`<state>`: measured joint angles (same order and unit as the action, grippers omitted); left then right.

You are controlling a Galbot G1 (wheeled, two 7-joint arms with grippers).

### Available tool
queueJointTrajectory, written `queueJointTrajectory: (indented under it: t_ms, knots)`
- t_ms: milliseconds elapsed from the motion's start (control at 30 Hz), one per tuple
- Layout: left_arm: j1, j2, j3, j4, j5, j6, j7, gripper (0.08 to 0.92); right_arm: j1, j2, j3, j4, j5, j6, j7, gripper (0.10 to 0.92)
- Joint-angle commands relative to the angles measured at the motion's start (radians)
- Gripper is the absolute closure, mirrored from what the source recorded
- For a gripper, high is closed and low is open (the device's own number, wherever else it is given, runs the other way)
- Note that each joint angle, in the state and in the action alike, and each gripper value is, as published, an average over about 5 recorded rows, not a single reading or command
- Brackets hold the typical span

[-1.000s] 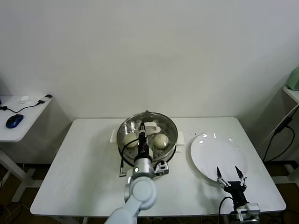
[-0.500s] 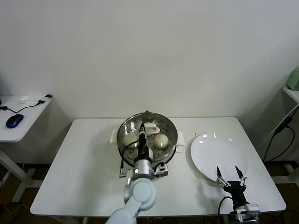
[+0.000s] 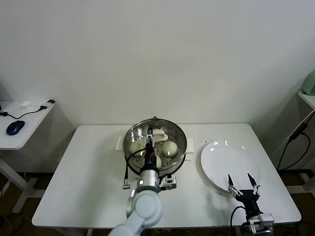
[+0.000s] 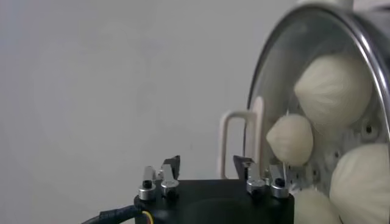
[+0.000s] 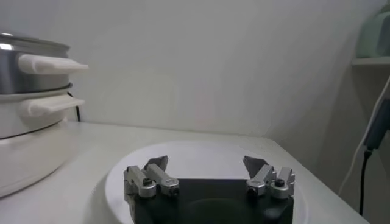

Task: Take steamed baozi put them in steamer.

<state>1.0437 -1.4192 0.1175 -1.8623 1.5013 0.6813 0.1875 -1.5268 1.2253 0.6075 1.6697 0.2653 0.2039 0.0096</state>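
The steamer (image 3: 132, 133) is a shiny steel pot on a white base at the middle of the table. Several cream-white baozi lie on its perforated tray, among them one on the left (image 3: 136, 146), one on the right (image 3: 170, 147) and one nearer me (image 3: 158, 162). My left gripper (image 3: 150, 137) hangs over the pot, open, with nothing between its jaws. In the left wrist view the gripper (image 4: 207, 165) faces the wall, and the baozi (image 4: 291, 139) and the steamer rim (image 4: 268, 79) lie off to one side. My right gripper (image 3: 241, 185) (image 5: 206, 163) waits open above the near edge of the empty white plate (image 3: 226, 160) (image 5: 195, 149).
The white table (image 3: 88, 172) has bare room left of the steamer. A side table (image 3: 22, 123) with a blue mouse (image 3: 15, 127) and a cable stands at far left. A shelf (image 3: 307, 96) and a black cable (image 3: 295, 140) are at far right.
My left gripper has opened and let go of the handle of the steamer's glass lid, and its wrist has drawn back slightly towards me. The right arm has not moved.
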Motion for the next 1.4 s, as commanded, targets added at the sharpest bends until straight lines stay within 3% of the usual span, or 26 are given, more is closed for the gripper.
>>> queueJointTrajectory:
  t_ms: [33, 200, 333, 467, 600, 733, 900, 1400]
  knots:
    - [0.106, 0.094, -0.037, -0.252, -0.383, -0.171, -0.135, 0.366, -0.011, -0.019, -0.013, 0.025, 0.039, 0.000, 0.016, 0.203]
    - [0.215, 0.139, -0.202, -0.340, -0.741, -0.410, -0.329, 0.227, -0.015, -0.062, -0.048, 0.020, 0.042, 0.040, 0.041, 0.203]
    - [0.270, 0.140, -0.392, -0.365, -1.021, -0.624, -0.483, 0.181, -0.009, -0.049, -0.048, 0.019, 0.026, 0.049, 0.047, 0.203]
    - [0.324, 0.125, -0.633, -0.342, -1.402, -0.691, -0.468, 0.178, 0.000, -0.040, -0.049, 0.016, 0.021, 0.050, 0.048, 0.202]
    - [0.398, 0.187, -0.789, -0.203, -1.760, -0.704, -0.385, 0.177, 0.003, -0.039, -0.052, 0.005, 0.021, 0.049, 0.051, 0.203]
    - [0.440, 0.254, -0.783, -0.003, -1.827, -0.780, -0.361, 0.177, 0.005, -0.040, -0.055, -0.003, 0.022, 0.050, 0.051, 0.202]
    - [0.445, 0.252, -0.721, 0.123, -1.827, -0.859, -0.352, 0.177, 0.008, -0.041, -0.056, -0.006, 0.025, 0.051, 0.049, 0.203]
    - [0.446, 0.198, -0.624, 0.164, -1.768, -0.924, -0.333, 0.177, 0.017, -0.048, -0.057, -0.011, 0.035, 0.039, 0.040, 0.202]
